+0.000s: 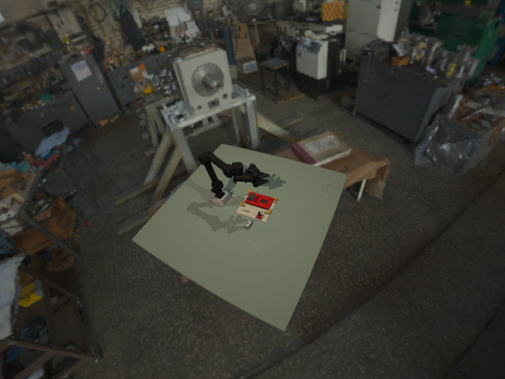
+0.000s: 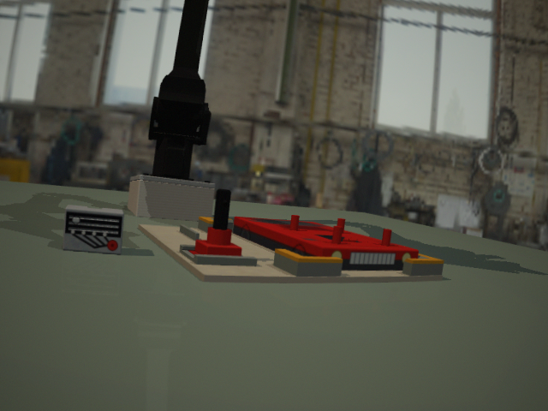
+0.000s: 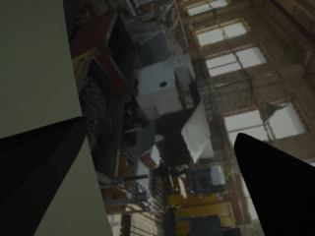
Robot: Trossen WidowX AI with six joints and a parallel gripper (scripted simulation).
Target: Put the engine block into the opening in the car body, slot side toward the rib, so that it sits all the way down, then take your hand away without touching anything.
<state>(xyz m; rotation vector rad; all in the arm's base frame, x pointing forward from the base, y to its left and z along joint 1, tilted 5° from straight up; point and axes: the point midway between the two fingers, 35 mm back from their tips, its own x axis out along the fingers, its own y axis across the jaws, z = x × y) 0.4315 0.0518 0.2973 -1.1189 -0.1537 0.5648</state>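
In front of the car body (image 1: 256,202) (image 2: 288,236), seen from its grille end, the green table (image 1: 245,264) (image 2: 265,345) stretches toward the exterior view. Around the car body stand gray corner blocks (image 1: 267,211) (image 2: 307,265) with orange tops, all on a thin tan board (image 1: 241,211) (image 2: 239,271). Left of the car body, on that same board, a red piece (image 1: 259,216) (image 2: 218,248) with an upright black post sits beside low gray edging. Farther left of the car body, off the board, the engine block (image 1: 248,224) (image 2: 93,229) stands on the table, a small gray block with a dark patterned face, apart from both. Red pegs (image 2: 337,234) rise from the top of the car body. Behind and left of it is the arm's pale base (image 1: 221,199) (image 2: 172,199). Past the car body's far long side, the gripper (image 1: 265,179) (image 3: 161,133) hangs with its fingers spread wide and nothing between them.
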